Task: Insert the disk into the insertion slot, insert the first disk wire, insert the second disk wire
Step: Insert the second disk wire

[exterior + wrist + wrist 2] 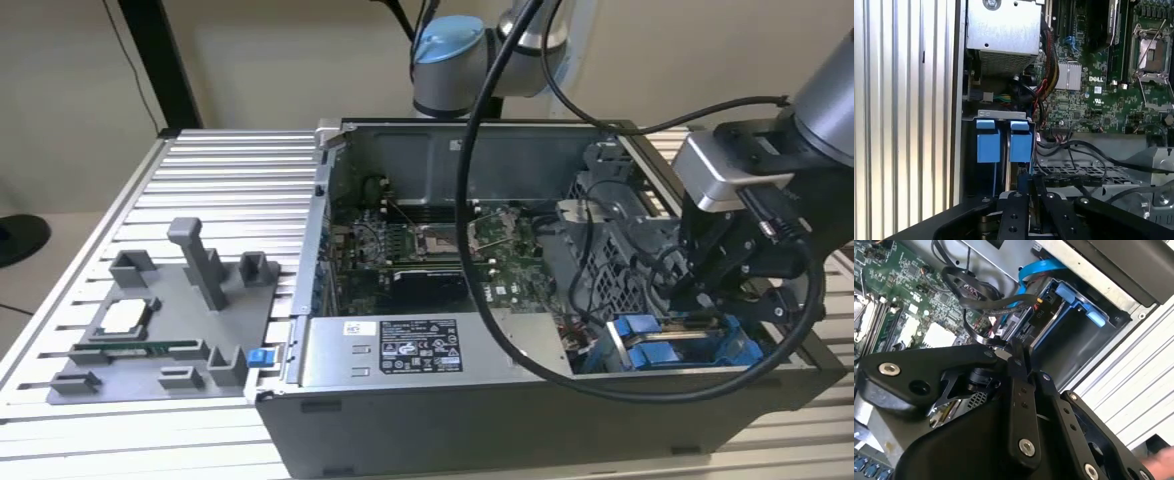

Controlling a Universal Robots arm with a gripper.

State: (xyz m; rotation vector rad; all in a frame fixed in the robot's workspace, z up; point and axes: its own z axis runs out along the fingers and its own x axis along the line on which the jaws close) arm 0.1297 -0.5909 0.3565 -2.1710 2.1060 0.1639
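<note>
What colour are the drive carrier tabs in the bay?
Bright blue, both tabs, clearest in the first wrist view.

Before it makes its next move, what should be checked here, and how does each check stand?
1. Case open: ok.
2. Disk seated in its slot: ok, it seems.
3. Black wire plugged into the disk: cannot tell.
4. Blue wire plugged in: cannot tell, its end is hidden.
5. Claw over the slot, close to the wires: ok.
</note>
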